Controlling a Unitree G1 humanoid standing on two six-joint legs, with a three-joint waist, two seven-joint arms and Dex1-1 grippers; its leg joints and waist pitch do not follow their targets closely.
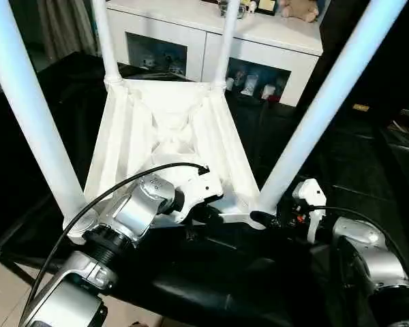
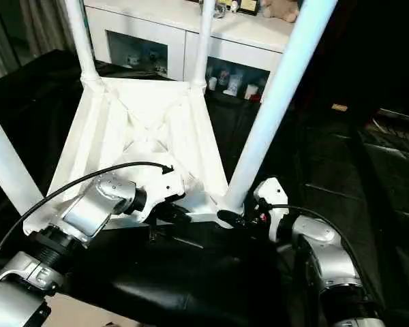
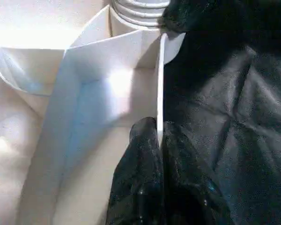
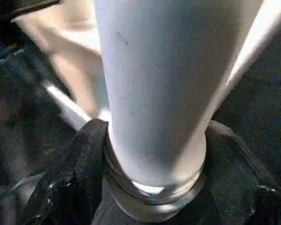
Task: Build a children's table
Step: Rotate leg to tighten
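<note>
Head views: tabletop point(image 1: 170, 146) lies underside up at frame centre on black sheeting point(image 1: 211, 286), four legs point(image 1: 27, 116) standing up from its corner sockets. White cabinet point(image 1: 259, 41) across the upper frame. Left hand point(image 1: 203, 212) at the tabletop's near edge; right hand point(image 1: 264, 219) at the base of the near right leg point(image 1: 327, 95).

Left wrist view: left hand's fingers point(image 3: 140, 178) pinched tight on the thin edge wall point(image 3: 160, 93).

Right wrist view: right hand's fingers point(image 4: 70, 183) clasp the leg's base point(image 4: 152, 117) on both sides, just above the socket collar point(image 4: 150, 199).

left hand point(image 3: 157, 140): fingers pinched, clamping | right hand point(image 4: 150, 154): fingers spread, apparently gripping | both forearms forward
</note>
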